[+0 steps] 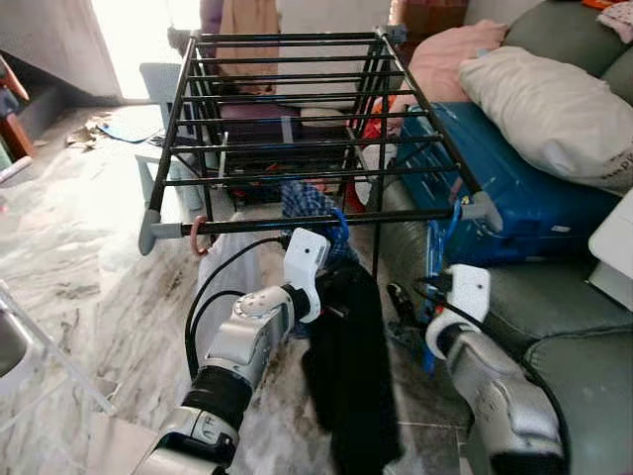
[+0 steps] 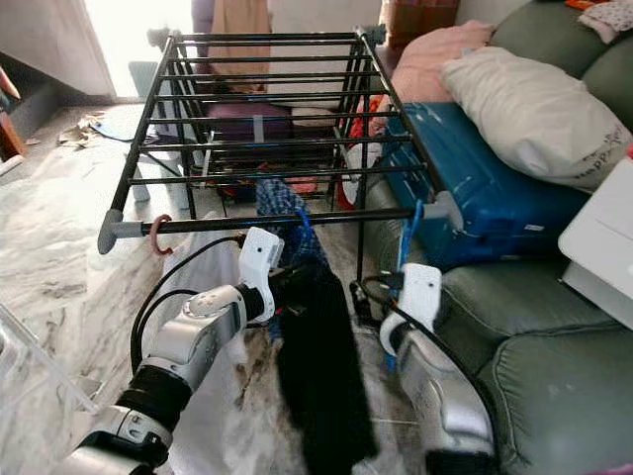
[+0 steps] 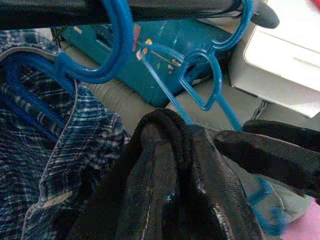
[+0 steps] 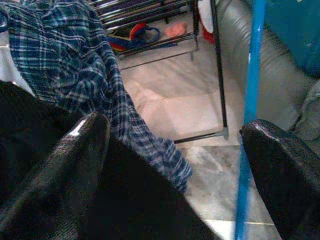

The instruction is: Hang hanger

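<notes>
Before you: a black drying rack [image 1: 297, 129] standing on marbled floor [image 1: 79, 257]. From its front bar [image 1: 326, 221] hang blue hangers, a plaid shirt [image 3: 45, 150] and a black garment [image 1: 351, 366]. Paper scraps [image 1: 84, 129] lie on the floor far left.

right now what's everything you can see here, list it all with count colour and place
black metal drying rack: one, black bars with grey corner caps, standing on the floor ahead
blue plastic hangers: at least two, hooked on the rack's front bar
blue plaid shirt: one, hanging on a blue hanger under the front bar
black garment: one, hanging in front of the left end effector
pink hook: one, on the front bar near its left end
blue suitcase: one, lying on the sofa at right
grey-green sofa: one, at right
cream pillow: one, on the suitcase
pink cushion: one, behind the suitcase
marble floor: grey-white, at left
left end effector: at the black garment
right end effector: fingers open, by a blue hanger strut
</notes>
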`<state>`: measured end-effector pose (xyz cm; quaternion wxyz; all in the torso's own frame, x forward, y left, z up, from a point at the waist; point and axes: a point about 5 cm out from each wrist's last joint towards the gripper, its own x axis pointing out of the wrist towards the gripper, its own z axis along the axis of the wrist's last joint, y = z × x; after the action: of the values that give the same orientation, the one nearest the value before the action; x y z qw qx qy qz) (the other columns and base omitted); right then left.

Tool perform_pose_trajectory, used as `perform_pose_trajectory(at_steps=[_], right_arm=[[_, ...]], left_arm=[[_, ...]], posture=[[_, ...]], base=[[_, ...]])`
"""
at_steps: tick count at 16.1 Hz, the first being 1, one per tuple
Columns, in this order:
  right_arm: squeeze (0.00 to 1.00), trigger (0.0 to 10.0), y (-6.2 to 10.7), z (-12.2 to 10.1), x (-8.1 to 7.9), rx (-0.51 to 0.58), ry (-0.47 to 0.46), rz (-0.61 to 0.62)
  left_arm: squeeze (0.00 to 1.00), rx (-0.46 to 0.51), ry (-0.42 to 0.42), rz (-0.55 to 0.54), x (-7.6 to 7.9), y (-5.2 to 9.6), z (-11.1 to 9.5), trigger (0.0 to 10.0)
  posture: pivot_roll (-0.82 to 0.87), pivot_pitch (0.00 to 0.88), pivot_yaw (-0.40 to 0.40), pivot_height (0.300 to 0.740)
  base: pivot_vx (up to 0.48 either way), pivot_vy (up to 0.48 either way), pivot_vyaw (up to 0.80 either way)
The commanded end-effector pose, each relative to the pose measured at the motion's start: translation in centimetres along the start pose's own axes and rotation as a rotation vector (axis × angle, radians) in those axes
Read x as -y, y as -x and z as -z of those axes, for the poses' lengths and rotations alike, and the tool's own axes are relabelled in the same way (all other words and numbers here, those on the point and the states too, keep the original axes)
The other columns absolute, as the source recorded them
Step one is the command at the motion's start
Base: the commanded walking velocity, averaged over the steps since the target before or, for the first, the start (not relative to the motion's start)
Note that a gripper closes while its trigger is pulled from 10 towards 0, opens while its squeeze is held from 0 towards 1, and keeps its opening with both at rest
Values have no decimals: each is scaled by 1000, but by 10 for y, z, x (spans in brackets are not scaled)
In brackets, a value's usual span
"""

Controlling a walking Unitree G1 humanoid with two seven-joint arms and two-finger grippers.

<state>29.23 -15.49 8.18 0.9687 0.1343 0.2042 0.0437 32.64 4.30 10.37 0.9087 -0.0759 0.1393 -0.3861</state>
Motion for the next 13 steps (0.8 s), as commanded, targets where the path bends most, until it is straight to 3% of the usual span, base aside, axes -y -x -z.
perform_pose_trajectory(at_steps=[1,2,7,13], right_arm=[[0,10000,-4,-1,3,-11,1,33],[0,10000,-5,-2,5,-11,3,44],[0,10000,3,-4,47,-20,68,220],[0,10000,-1,-14,52,10,133,243]], left_arm=[[0,29,-33,11,1,-3,-12,10000],[0,29,-34,11,1,-3,-12,10000],[0,24,-35,16,2,-3,-11,10000],[0,18,-39,26,4,-4,-11,10000]], posture=[[21,0,-38,740],[25,0,-39,740],[21,0,-43,740],[20,0,-39,740]], base=[[0,0,0],[0,0,0],[0,0,0],[0,0,0]])
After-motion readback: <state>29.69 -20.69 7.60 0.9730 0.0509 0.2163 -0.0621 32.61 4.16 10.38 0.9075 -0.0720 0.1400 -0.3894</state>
